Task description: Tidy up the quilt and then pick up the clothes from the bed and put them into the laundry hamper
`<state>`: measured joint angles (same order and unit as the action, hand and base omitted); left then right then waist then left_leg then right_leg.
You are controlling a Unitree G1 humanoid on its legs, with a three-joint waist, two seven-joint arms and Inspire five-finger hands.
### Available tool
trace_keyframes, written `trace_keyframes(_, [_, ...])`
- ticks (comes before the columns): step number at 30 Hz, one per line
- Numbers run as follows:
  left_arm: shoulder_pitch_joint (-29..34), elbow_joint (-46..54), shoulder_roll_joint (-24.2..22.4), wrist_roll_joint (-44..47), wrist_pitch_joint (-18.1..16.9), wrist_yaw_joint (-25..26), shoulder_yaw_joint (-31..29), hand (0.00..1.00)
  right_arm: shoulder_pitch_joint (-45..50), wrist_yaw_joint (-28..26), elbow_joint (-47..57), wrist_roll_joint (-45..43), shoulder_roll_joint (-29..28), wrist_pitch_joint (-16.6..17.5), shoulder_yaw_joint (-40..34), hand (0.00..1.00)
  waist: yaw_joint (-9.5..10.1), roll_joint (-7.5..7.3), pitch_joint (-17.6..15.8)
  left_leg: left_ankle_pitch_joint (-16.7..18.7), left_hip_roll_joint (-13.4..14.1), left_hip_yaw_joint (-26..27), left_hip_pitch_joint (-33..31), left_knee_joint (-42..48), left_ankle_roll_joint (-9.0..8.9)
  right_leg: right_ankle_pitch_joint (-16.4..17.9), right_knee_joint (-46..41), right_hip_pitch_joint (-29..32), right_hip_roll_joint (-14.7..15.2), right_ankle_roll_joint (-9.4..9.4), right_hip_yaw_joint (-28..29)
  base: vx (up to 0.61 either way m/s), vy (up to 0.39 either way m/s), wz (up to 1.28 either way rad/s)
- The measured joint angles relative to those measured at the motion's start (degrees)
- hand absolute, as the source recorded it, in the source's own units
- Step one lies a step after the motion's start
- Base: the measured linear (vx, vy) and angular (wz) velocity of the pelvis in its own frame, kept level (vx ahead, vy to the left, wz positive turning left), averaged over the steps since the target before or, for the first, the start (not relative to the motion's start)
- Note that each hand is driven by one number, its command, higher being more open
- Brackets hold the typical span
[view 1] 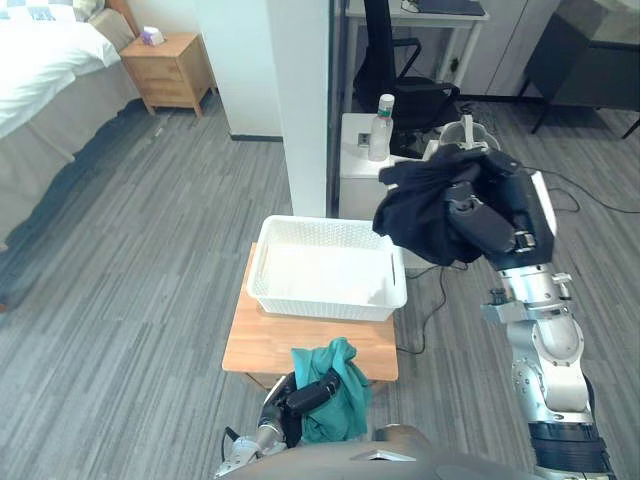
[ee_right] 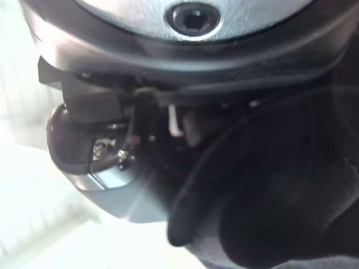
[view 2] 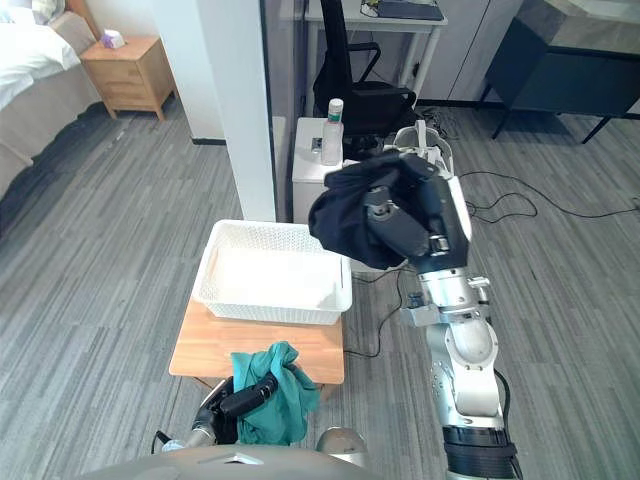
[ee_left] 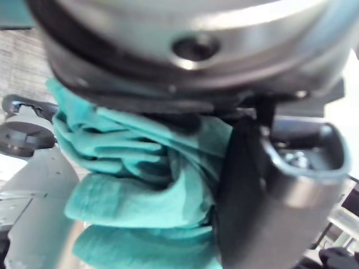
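1. Grey plank floor [view 1: 130, 250] runs from the bed [view 1: 40, 60] at the far left to a low wooden bench [view 1: 260, 345] close in front of the robot. The white laundry hamper [view 1: 320, 302] stands on the bench's far part.
2. A dark garment [view 1: 420, 215] is bunched in the right hand [view 1: 480, 225], whose fingers are curled round it. It hangs in the air, above and just beside the hamper's right rim.
3. A teal garment [view 1: 345, 405] hangs from the left hand [view 1: 305, 397], fingers wrapped round the cloth, low at the bench's near edge.
4. The hamper's inside shows bare white, so I judge the step in hand to be the drop-off, with both garments yet to go in.
5. The next move likely calls for swinging the right hand leftward over the basket, lowering it and straightening the fingers. The left hand would then lift forward over the near rim.
6. Farther off, too little of the bed shows to tell whether its quilt is tidy.
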<state>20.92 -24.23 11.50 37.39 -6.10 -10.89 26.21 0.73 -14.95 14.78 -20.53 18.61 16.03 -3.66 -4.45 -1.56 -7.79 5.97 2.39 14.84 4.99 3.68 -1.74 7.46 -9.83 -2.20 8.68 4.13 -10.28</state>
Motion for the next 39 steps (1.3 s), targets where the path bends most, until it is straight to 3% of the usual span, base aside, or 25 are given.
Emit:
trace_keyframes(3, [-0.3, -1.0, 0.1, 0.2, 0.0, 0.4, -0.2, 0.00, -3.7, 0.2, 0.0, 0.0, 1.0, -4.3, 3.3, 0.00, 0.97, -0.08, 0.0, -3.0, -2.0, 0.1, 2.3, -5.6, 0.94, -1.7, 0.7, 0.0, 1.0, 1.22, 0.9, -0.05, 0.130, 0.02])
trace_keyframes(7, [-0.6, -1.6, 0.7, 0.2, -0.1, 0.4, -0.3, 0.00, -7.0, 1.7, -3.2, 0.0, 2.0, -8.9, 5.1, 0.00, 1.25, -0.36, 0.0, -5.8, -2.8, -1.8, 2.7, -8.8, 1.56, -3.1, 1.1, 0.0, 1.2, 0.29, 3.4, 0.04, 0.108, 0.35])
trace_keyframes(10, [-0.5, -1.5, 0.7, 0.2, -0.1, 0.4, -1.4, 0.00, -10.1, 4.2, -9.0, 0.1, 1.9, -12.4, 7.3, 0.00, 2.86, -0.57, 0.1, -6.0, -3.0, -2.5, 3.6, -8.7, 1.53, -3.5, 1.1, -1.3, 1.2, 0.44, 4.3, 0.05, 0.057, 0.15])
trace_keyframes(18, [0.3, 0.5, 0.8, 0.0, 2.5, 0.4, -3.1, 0.00, -18.8, 10.9, -15.0, 2.3, 1.8, -14.0, 9.3, 0.00, 4.37, -0.54, 0.1, -6.5, -3.1, -2.9, 2.8, -8.8, 1.44, -6.0, 4.0, -2.1, 1.0, 0.69, 4.5, -0.02, 0.026, 0.05])
trace_keyframes(25, [1.5, 3.5, 1.0, -2.1, 4.3, -0.9, -4.7, 0.00, -24.3, 12.8, -19.4, 6.3, 1.8, -16.3, 9.4, 0.00, 4.33, 0.01, -0.2, -6.9, -2.7, -3.2, 0.2, -8.8, 1.79, -6.6, 5.1, -0.3, 0.8, 0.46, 4.9, -0.07, -0.001, 0.02])
trace_keyframes(34, [-0.4, 9.6, 1.6, -2.2, 4.7, -2.5, -4.5, 0.00, -25.6, 11.9, -30.8, 6.8, 3.5, -17.2, 6.5, 0.00, 4.30, 3.14, -5.3, -8.2, -1.4, -0.8, -2.8, -8.8, 1.18, -7.0, 5.1, 3.0, 0.0, 0.53, 6.1, -0.04, -0.022, -0.03])
trace_keyframes(35, [-0.9, 10.1, 1.5, -2.2, 4.6, -2.5, -4.6, 0.00, -25.6, 11.5, -31.6, 6.8, 3.6, -17.1, 6.4, 1.00, 4.20, 3.46, -5.9, -8.5, -1.4, -0.7, -2.9, -8.8, 0.86, -7.0, 5.1, 3.1, 0.0, 0.53, 6.1, -0.01, -0.010, -0.07])
trace_keyframes(39, [-4.0, 12.0, 1.4, -2.0, 3.7, -2.5, -4.5, 0.00, -25.7, 10.2, -34.9, 9.1, 3.5, -16.9, 6.7, 1.00, 4.14, 4.34, -7.7, -9.0, -1.4, -0.4, -2.9, -8.7, 1.20, -7.0, 5.1, 3.3, -0.1, 0.54, 6.5, -0.01, -0.002, -0.04])
